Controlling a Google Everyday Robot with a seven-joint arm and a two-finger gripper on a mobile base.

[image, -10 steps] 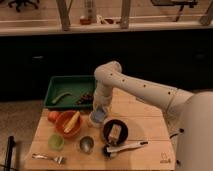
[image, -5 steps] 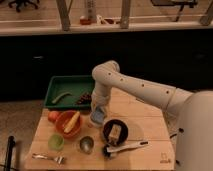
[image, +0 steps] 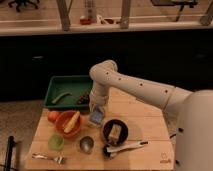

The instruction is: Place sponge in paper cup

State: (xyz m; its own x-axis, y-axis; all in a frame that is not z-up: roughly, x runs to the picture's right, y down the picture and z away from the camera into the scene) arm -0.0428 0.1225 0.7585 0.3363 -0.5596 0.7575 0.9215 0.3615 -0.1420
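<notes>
The gripper points down over the wooden table, and whether it grips anything cannot be told. The sponge sits directly beneath it. The orange bowl lies left, the dark bowl right; bare wood extends beyond.

I can't make out the gripper fingers behind the small blue-grey sponge. The short white paper cup is hidden beneath them. The white robot body is cut off at the right edge.
</notes>
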